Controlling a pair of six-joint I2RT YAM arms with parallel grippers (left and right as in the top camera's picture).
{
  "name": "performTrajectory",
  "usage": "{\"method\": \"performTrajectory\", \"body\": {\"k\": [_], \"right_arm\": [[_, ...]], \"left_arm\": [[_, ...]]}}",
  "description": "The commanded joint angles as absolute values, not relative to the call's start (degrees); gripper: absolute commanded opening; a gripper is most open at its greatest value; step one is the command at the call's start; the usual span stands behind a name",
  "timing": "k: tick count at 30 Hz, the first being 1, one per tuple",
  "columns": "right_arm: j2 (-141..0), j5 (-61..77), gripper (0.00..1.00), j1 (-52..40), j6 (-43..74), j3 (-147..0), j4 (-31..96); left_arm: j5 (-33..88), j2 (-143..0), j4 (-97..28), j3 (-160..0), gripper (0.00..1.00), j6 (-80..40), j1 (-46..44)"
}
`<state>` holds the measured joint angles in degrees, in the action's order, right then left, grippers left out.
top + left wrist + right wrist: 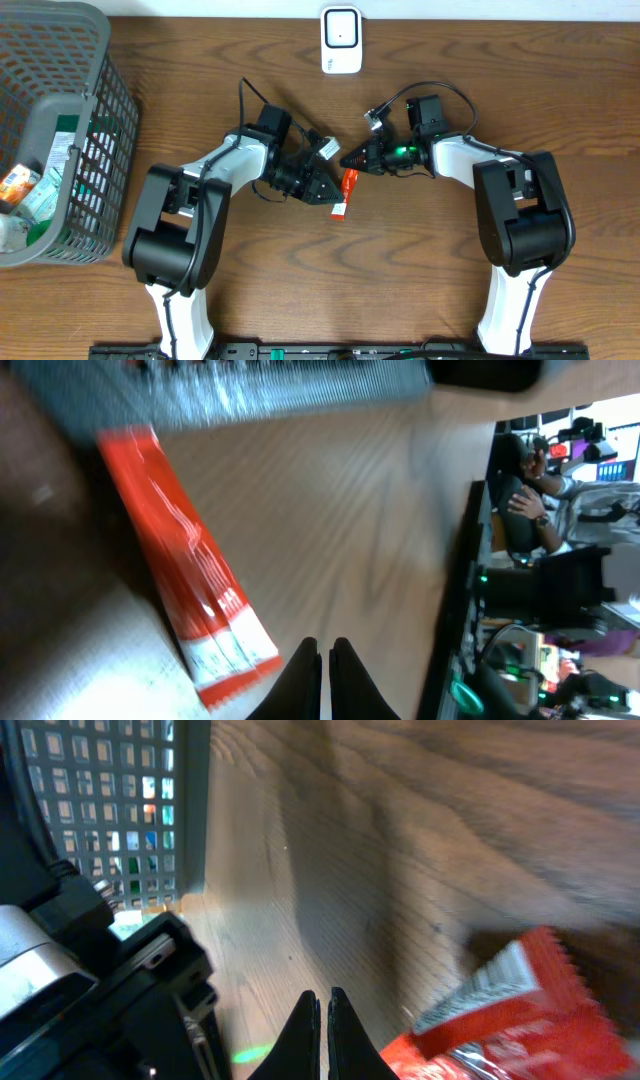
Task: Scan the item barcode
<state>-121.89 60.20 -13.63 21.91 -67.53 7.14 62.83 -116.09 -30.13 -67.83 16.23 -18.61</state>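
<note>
– Brown wood-grain surface from overhead, both arms reaching toward the middle. What sat on it?

– Grey plastic lattice basket [105, 130] at the left edge, with mixed packaged goods inside. Small white rectangular scanner unit [341, 40] at the far edge, centre. Long red plastic sachet with white print [346, 192] lay flat on the wood near the middle, well apart from both.

– Was the sachet held?

– No. Left end effector [332, 198] was clenched, fingers pressed together with nothing between them. Its tip sat just beside the sachet's lower end. In the left wrist view the sachet [190, 570] ran diagonally, off to the left of the closed fingers [305, 680], not between them. Could not tell whether tip and sachet touched.

– And the right one?

– Right end effector [346, 160] was clenched too, and empty. Its tip pointed at the sachet's upper end, just beside it. The right wrist view showed the sachet [520, 1020] blurred at lower right, with a crimped end and a white strip. It lay off to the side of the shut fingertips [308, 1020].

– Anything else in frame?

– Basket lattice [110, 800] showed at upper left of the right wrist view. Black left arm housing [110, 990] was below it. The left wrist view had a seated person [530, 490] in the background beyond the surface edge, among blurred office clutter. Print on the sachet was too blurred to tell whether a barcode faced up.
</note>
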Motion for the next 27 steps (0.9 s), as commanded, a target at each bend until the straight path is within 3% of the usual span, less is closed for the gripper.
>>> {"method": "performTrajectory", "body": {"k": [1, 8, 13, 19, 27], "right_arm": [[-121.84, 60.25, 0.01, -13.72, 20.95, -67.05, 7.16], [-121.84, 60.23, 0.01, -13.72, 20.49, -66.96, 8.36], [-121.84, 59.40, 0.01, -13.72, 19.42, -66.96, 11.31], [-121.84, 49.06, 0.01, -13.72, 17.93, -66.96, 18.15], [-121.84, 38.94, 0.01, -13.72, 18.41, -66.96, 19.79]], "left_arm": [[63.86, -118.34, -27.83, -67.70, 0.07, 15.97, -19.18], [60.42, -121.67, -19.59, -67.70, 0.07, 5.37, -19.31], [60.40, -122.50, -19.35, -67.70, 0.07, 4.14, -19.59], [59.18, -122.50, -19.38, -67.70, 0.07, 3.03, -20.27], [46.54, -122.50, -20.91, -67.70, 0.07, -5.10, -23.27]]}}
